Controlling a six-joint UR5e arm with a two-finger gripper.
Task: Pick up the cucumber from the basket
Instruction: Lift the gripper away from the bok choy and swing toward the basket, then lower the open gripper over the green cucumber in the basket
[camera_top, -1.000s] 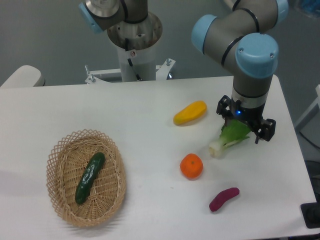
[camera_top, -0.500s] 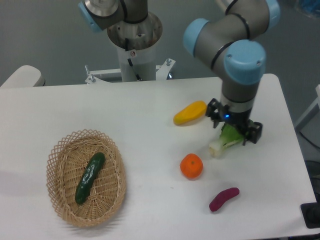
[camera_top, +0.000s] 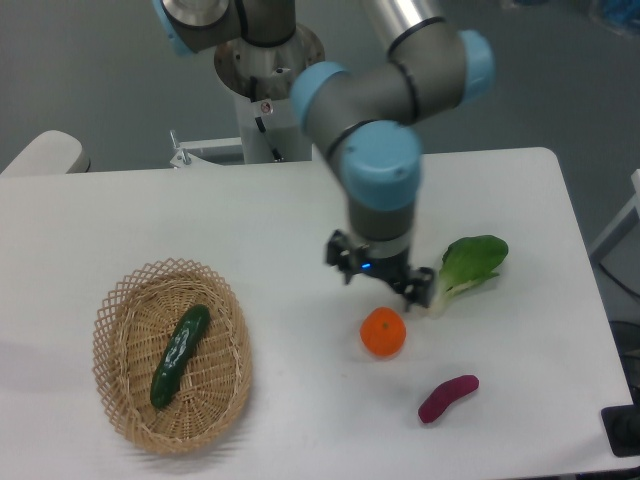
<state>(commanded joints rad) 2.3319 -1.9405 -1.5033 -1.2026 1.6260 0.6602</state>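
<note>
Lying lengthwise in the basket (camera_top: 120, 300) at the tabletop's left, the cucumber (camera_top: 180, 355) is untouched, while the pincer (camera_top: 381, 279), apparently carried empty and spread, is hung above the orange (camera_top: 383, 332).

One fixed camera, high front view, angled down over the table (camera_top: 120, 215), facing the arm's base (camera_top: 268, 90)

The gripper (camera_top: 379, 281) has moved left, off the bok choy (camera_top: 465, 270), which now lies uncovered to its right. The orange (camera_top: 383, 332) now sits directly below it.
</note>
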